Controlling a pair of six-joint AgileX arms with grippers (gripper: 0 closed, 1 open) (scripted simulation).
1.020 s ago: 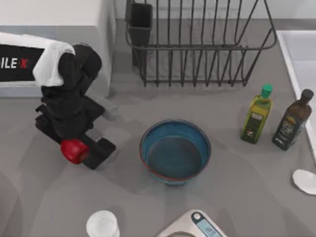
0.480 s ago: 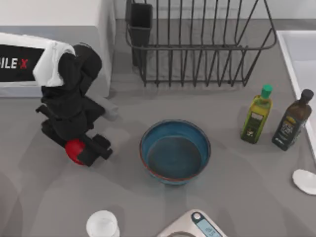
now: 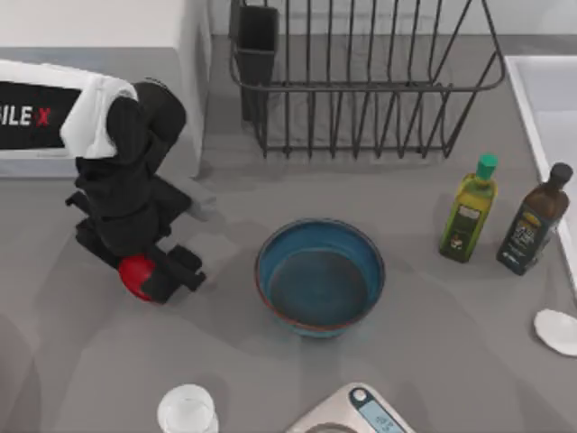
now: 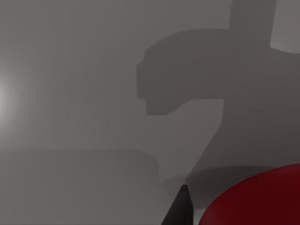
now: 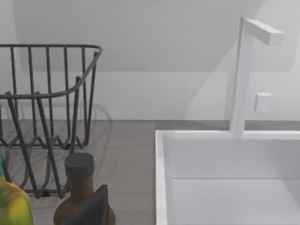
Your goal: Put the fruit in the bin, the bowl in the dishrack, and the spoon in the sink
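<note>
Fruit point(image 3: 133, 273) first, since that's where the action is: it sits on the grey table point(image 3: 433, 352) at the left side, well left of the bowl point(image 3: 320, 277), and your left gripper point(image 3: 149, 278) is right on top of it. From above you can see the black fingers point(image 3: 178, 268) clamped against the red ball, so the left gripper is closed around the fruit, low by the tabletop. In the left wrist view the fruit point(image 4: 258, 199) bulges in next to one dark fingertip point(image 4: 180, 208), with the arm's shadow on the table beyond.

Bowl is upright in the middle of the table, blue with the reddish rim. Dishrack point(image 3: 361, 81) stands at the back, its cutlery cup point(image 3: 257, 41) at the left corner. Sink point(image 3: 550, 108) runs along the right edge, and you get its basin point(image 5: 225, 178) and white faucet point(image 5: 243, 70) in the right wrist view too. Spoon point(image 3: 557, 330) lies at the right edge, near the sink's front.

Right gripper point(image 5: 91, 208): you can see just one dark finger tip there, so can't tell if it's open.
</note>
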